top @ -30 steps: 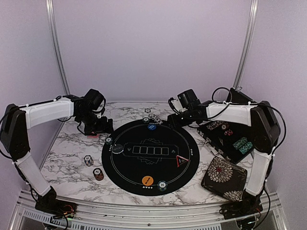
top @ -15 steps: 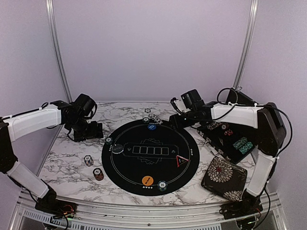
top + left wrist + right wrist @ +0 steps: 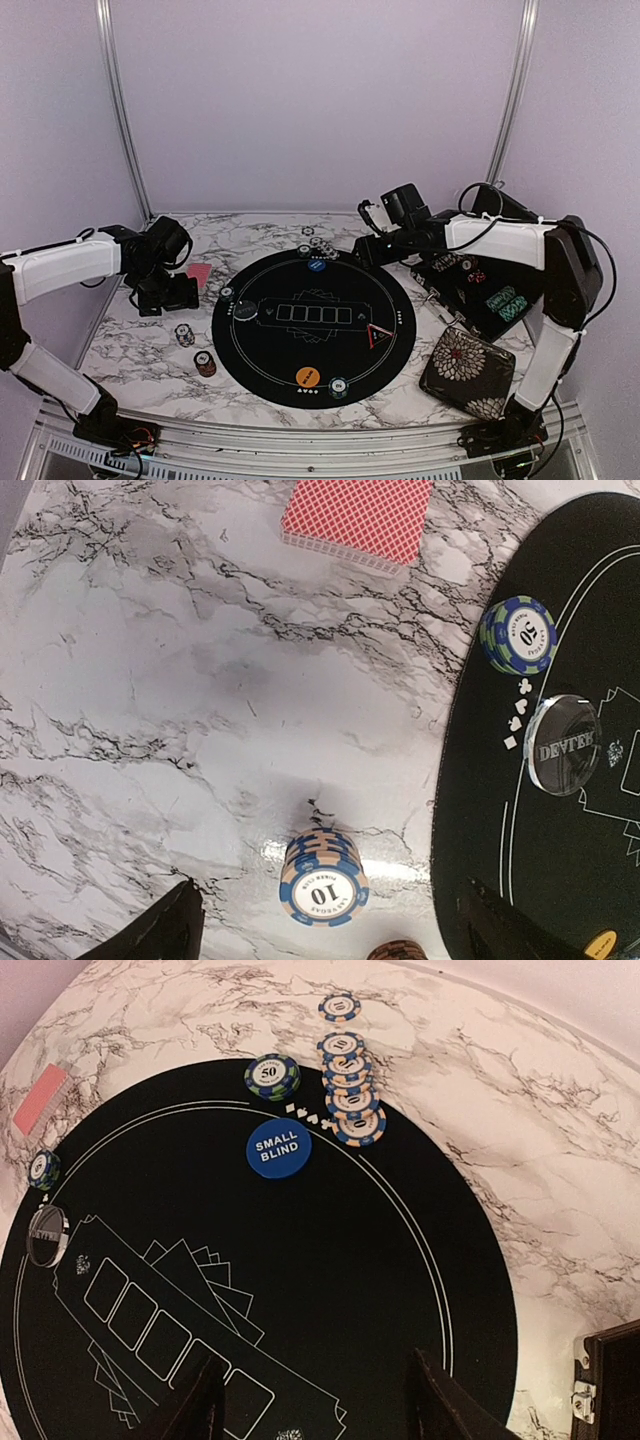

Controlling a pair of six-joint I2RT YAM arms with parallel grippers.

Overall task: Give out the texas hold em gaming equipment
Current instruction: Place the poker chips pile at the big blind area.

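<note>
My left gripper (image 3: 165, 295) hangs open over the marble at the left with nothing between its fingers. Straight below it stands a blue-and-tan chip stack marked 10 (image 3: 322, 875), and the gripper (image 3: 330, 932) does not touch it. The pink-red-backed cards (image 3: 200, 273) lie flat beyond it, also the cards (image 3: 357, 520) in the wrist view. My right gripper (image 3: 366, 250) is open and empty above the far right of the black round mat (image 3: 313, 345). Ahead of that gripper (image 3: 325, 1400) are the blue small-blind disc (image 3: 278, 1147), a 50 chip stack (image 3: 272, 1076) and a toppled row of chips (image 3: 350, 1090).
A clear dealer button (image 3: 244, 312), a red-edged triangle (image 3: 377, 335), an orange disc (image 3: 308, 377) and single chip stacks (image 3: 339, 386) sit on the mat. Two chip stacks (image 3: 184, 334) stand on the marble at left. An open black case (image 3: 480, 290) and a floral pouch (image 3: 467, 372) lie at right.
My left gripper has pulled back to the left and nearer, leaving the pink cards uncovered on the marble. The right arm has shifted only slightly.
</note>
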